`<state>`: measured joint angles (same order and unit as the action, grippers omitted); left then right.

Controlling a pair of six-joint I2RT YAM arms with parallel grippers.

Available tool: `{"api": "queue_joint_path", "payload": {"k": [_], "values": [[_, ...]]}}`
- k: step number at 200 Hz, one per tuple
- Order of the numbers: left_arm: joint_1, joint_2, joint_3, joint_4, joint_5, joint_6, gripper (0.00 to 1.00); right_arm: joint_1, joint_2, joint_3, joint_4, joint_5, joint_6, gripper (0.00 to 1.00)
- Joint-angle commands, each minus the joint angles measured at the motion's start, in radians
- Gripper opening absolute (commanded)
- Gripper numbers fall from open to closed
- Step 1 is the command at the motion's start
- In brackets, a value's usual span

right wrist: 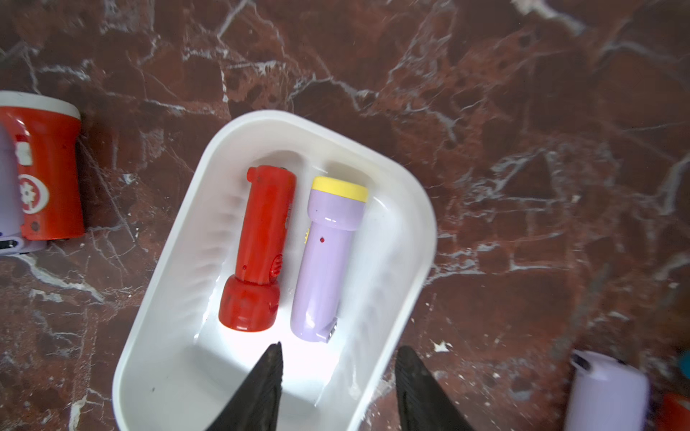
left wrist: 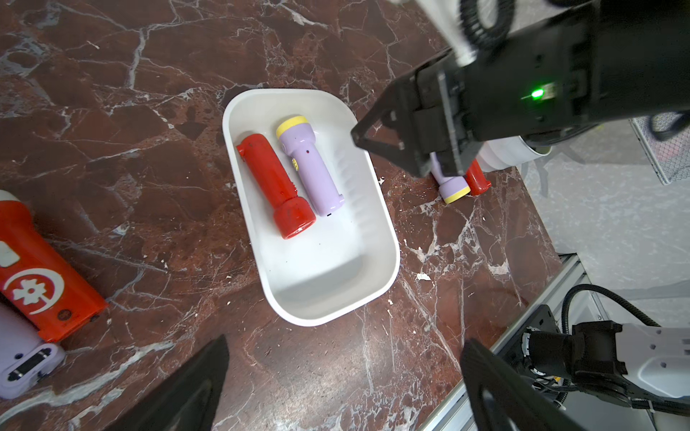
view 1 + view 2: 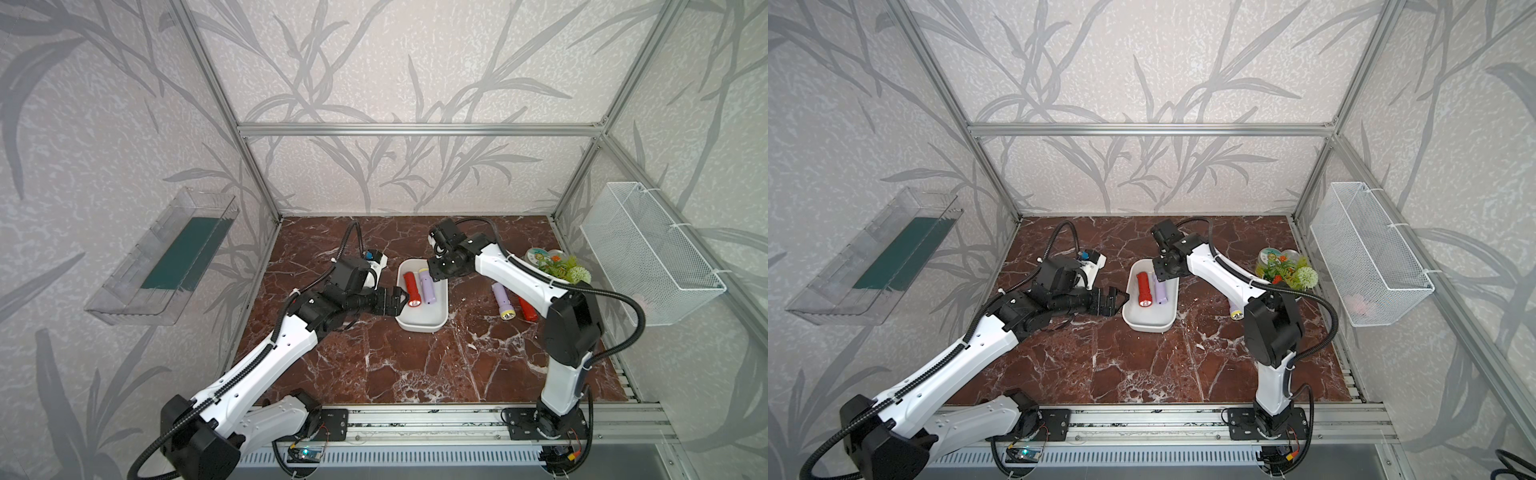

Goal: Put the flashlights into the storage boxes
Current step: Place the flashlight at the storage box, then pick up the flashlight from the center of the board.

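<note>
- The white tub (image 3: 423, 328) stood on the marble bench (image 3: 374, 365) between the two arms, plain in both top views.
- Inside it lay a red flashlight (image 3: 410, 286) and a lavender flashlight (image 3: 428, 286), side by side. Their heads pointed opposite ways: the red one's wide head lay toward the near end, the lavender one's yellow end toward the far end.
- The red flashlight's lens glowed in a top view, and in the right wrist view white light spilled over the tub floor in front of it.
- The left arm (image 3: 286, 336) reached in high from the left. The left jaws stood wide apart with nothing between them, well above the tub's height. They did not touch the rim.
- The right arm (image 3: 515, 274) bent over from the right. The right jaws hung above the tub, parted by a moderate gap and holding nothing.
- To the right of the tub, a second lavender flashlight (image 3: 502, 300) and a second red flashlight (image 3: 527, 311) lay just beside each other on the bench, the red one partly hidden behind the right arm.
- In the left wrist view, across the tub from that pair, an emblem-marked red flashlight (image 2: 41, 287) lay against a third lavender flashlight (image 2: 22, 354) on the bench.
- A clear tray (image 3: 166, 257) hung on the left wall and a wire basket (image 3: 652, 253) on the right wall. A plastic plant (image 3: 565, 270) stood by the bench's right edge.
</note>
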<state>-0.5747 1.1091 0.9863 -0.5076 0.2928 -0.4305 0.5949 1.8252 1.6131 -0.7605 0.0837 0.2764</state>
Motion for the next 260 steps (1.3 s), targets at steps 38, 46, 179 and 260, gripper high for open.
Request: {"api": "queue_joint_path", "payload": {"k": [38, 46, 179, 260], "values": [[-0.108, 0.134, 0.045, 0.130, 0.059, -0.068, 0.99, -0.201, -0.194, -0.252, 0.027, 0.023, -0.038, 0.56], [-0.135, 0.164, 0.070, 0.131, 0.056, -0.063, 0.99, -0.226, -0.217, -0.291, 0.041, 0.016, -0.039, 0.57], [-0.270, 0.527, 0.481, 0.091, 0.103, -0.007, 0.99, -0.442, -0.314, -0.591, 0.158, -0.075, -0.031, 0.57], [-0.275, 0.531, 0.494, 0.064, 0.086, -0.002, 0.99, -0.461, -0.195, -0.595, 0.218, -0.097, -0.023, 0.57]]}}
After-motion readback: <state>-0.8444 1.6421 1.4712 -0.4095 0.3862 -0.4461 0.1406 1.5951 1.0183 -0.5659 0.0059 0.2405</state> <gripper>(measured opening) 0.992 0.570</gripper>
